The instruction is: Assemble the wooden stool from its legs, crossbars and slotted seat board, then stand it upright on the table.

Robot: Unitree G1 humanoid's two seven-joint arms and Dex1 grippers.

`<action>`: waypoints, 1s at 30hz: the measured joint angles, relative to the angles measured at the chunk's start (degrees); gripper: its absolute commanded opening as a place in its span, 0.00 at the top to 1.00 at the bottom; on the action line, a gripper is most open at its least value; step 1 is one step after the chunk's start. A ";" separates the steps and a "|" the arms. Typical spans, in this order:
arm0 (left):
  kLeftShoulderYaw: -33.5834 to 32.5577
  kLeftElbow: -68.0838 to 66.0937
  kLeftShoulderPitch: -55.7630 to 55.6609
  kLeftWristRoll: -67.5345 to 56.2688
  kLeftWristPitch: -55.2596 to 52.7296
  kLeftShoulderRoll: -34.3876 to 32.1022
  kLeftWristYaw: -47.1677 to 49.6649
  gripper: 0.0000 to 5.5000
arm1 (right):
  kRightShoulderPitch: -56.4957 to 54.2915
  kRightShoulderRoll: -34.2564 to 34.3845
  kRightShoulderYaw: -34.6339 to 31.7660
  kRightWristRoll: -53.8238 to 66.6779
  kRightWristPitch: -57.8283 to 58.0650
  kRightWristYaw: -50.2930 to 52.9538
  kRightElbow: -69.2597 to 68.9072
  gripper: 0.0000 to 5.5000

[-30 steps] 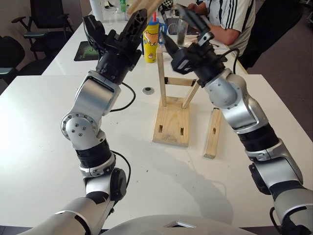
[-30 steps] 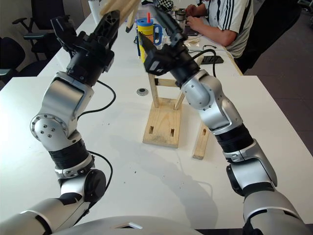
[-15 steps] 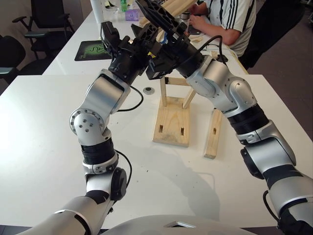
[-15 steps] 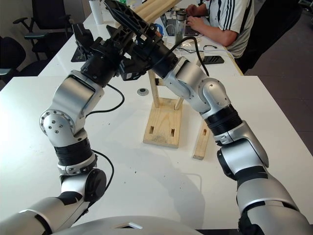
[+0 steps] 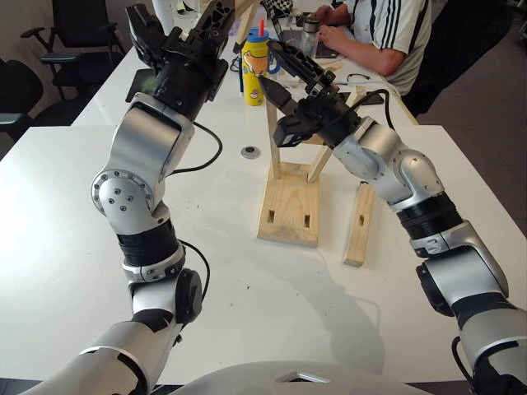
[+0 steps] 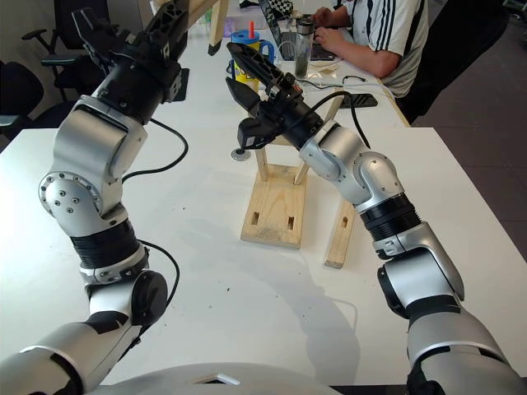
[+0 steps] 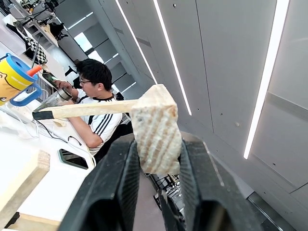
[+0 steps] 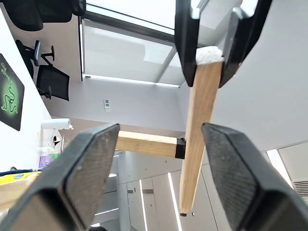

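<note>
The slotted seat board (image 5: 288, 216) lies flat on the table with a leg frame (image 5: 271, 136) standing in its far slots. A loose wooden bar (image 5: 358, 224) lies to its right. My left gripper (image 5: 210, 23) is raised high at the back left, shut on the end of a wooden leg (image 7: 155, 129) whose crossbar (image 7: 91, 109) sticks out sideways. My right gripper (image 5: 273, 70) hangs open above the standing frame, apart from the held leg (image 8: 198, 120), which shows between its pads (image 8: 91, 178).
A yellow cup with a blue lid (image 5: 255, 66) stands behind the frame. A small round grommet (image 5: 249, 152) sits in the table left of the board. A person sits at the far table (image 5: 375, 33). White table surface lies free in front.
My left gripper has swung up and to the left with the leg piece. My right gripper, which was close by it half a second ago, has drawn back down and right, still open.
</note>
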State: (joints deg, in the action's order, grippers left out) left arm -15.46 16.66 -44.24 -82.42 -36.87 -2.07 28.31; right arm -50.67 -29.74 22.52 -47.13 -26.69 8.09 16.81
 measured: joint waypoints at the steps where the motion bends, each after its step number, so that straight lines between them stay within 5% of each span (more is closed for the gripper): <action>1: 0.36 0.03 0.31 -0.29 -0.11 -0.01 0.09 0.81 | -0.46 0.15 -0.20 -0.33 0.17 0.34 0.36 0.42; 10: 3.84 1.17 3.67 -0.82 -0.86 0.10 1.40 0.81 | -4.50 1.10 -0.90 -1.99 0.92 3.04 3.99 0.42; 23: 6.31 1.77 3.94 -0.94 -0.62 1.25 2.44 0.81 | -5.90 2.68 -0.75 -1.99 0.40 3.13 7.21 0.80; 30: 6.35 1.87 3.95 -1.89 -0.02 1.22 2.45 0.81 | -6.32 2.79 -0.78 -1.53 -0.27 3.95 7.87 0.81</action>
State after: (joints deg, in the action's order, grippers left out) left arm -9.11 18.53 -40.29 -84.31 -36.89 -0.84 30.76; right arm -56.99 -26.96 21.74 -48.67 -26.97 12.04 24.68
